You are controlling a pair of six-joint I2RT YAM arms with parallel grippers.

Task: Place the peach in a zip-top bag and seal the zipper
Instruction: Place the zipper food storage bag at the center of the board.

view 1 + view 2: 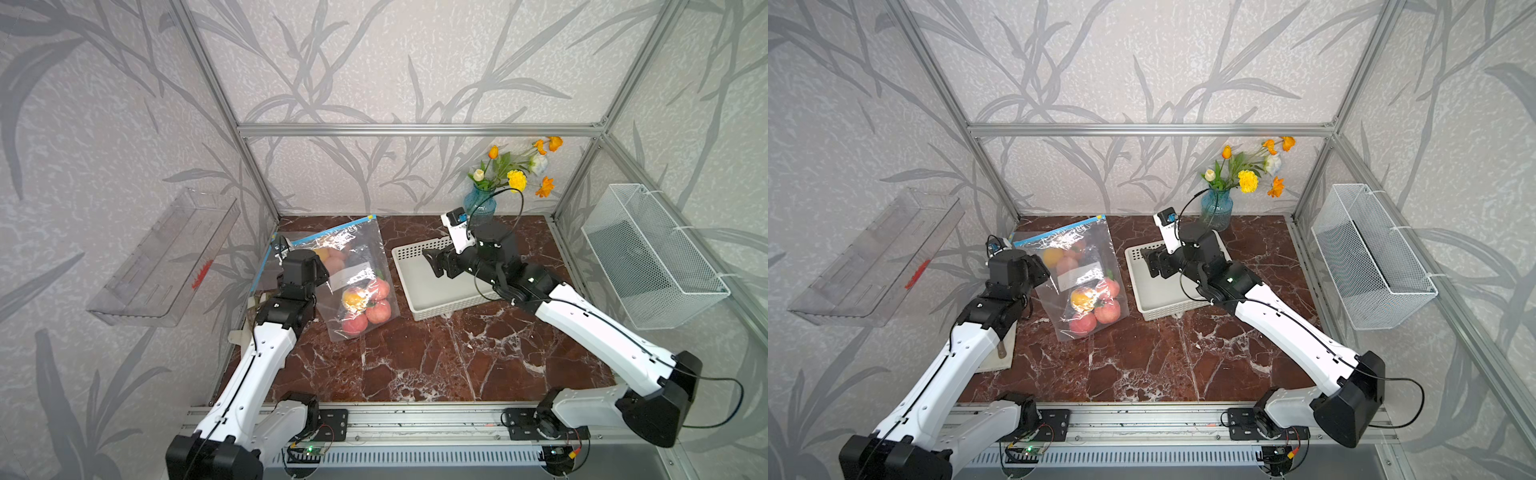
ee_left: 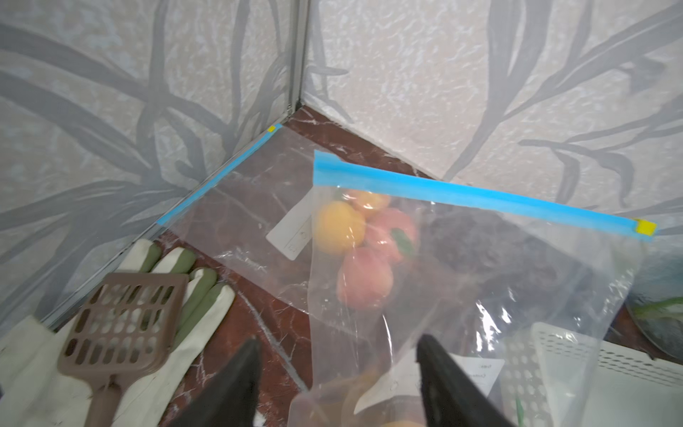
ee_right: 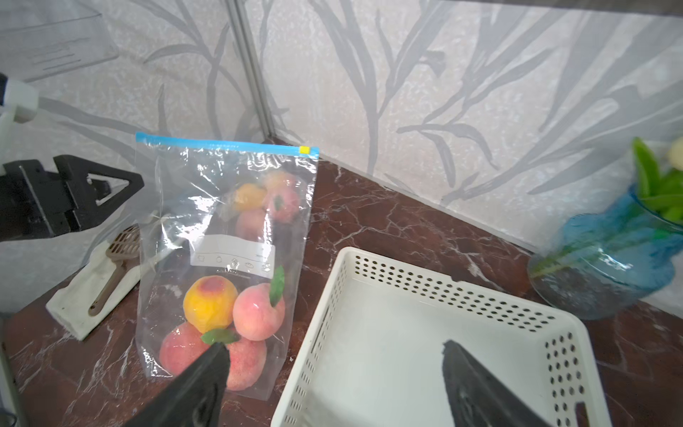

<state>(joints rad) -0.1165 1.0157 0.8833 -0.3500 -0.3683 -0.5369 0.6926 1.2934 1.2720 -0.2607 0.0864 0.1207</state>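
Two grippers are in view, each with its jaws spread wide and clamping nothing. The left gripper faces the zip-top bag at close range; the film shows between its fingers but is not pinched. The right gripper hangs above the white basket and holds nothing.

The bag lies on the marble tabletop, just beside the basket. The peaches sit inside it, four of them clustered at the bottom end. More fruit shows through the film nearer the top.

The blue zipper strip runs straight and flat, with the yellow slider at one end.
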